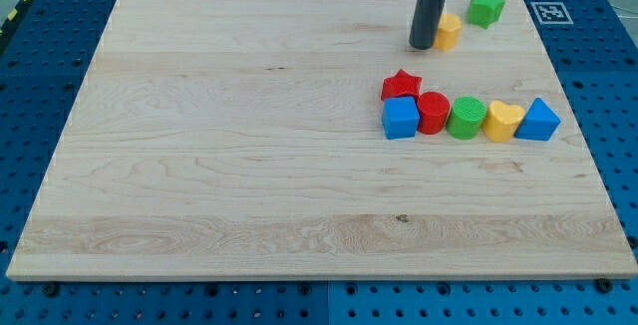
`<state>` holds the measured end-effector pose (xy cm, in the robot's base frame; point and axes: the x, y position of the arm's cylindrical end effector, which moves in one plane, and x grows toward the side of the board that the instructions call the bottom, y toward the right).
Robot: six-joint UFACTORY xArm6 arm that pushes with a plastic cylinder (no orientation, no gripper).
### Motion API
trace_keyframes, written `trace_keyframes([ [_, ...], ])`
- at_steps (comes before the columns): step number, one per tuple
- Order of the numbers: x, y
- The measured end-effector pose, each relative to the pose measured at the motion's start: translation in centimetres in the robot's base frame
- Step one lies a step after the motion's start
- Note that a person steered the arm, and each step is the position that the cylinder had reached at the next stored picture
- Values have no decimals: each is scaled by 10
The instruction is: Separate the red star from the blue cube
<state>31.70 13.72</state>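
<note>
Board: a pale wooden board (249,165) lay on a blue pegged surface; its left and middle parts carried no blocks.
Red star: the red star (401,85) sat right of centre, touching the top edge of the blue cube and just beside the red cylinder.
Blue cube: the blue cube (400,119) stood at the left end of a row, directly below the star as seen.
Row to the right: red cylinder (433,112), green cylinder (466,118), yellow heart (503,121) and blue triangular block (538,121) followed, each touching or nearly touching its neighbour.
My tip: my tip (422,46) rested near the view's top, above the star and well apart from it, just beside a yellow block (449,31) whose shape was partly hidden.
Green star: a green star (486,8) lay further right, near the top edge.
Pincer: there was none; the arm ended in a bare rod, so nothing could be held, only pushed.
Handling: the star looked small, light and rigid, likely to slide easily on smooth wood and to spin if struck on one point.
Contact: I judged the best place to be the star's lower right, in the notch beside the cylinder, pushing up and left, away from the cube.
</note>
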Motion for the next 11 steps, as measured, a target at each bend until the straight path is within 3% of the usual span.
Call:
trace_keyframes([
  [1, 23, -14],
  [3, 81, -118],
  [4, 113, -131],
  [5, 124, -95],
  [7, 103, 1],
  [9, 109, -42],
  [11, 86, -6],
])
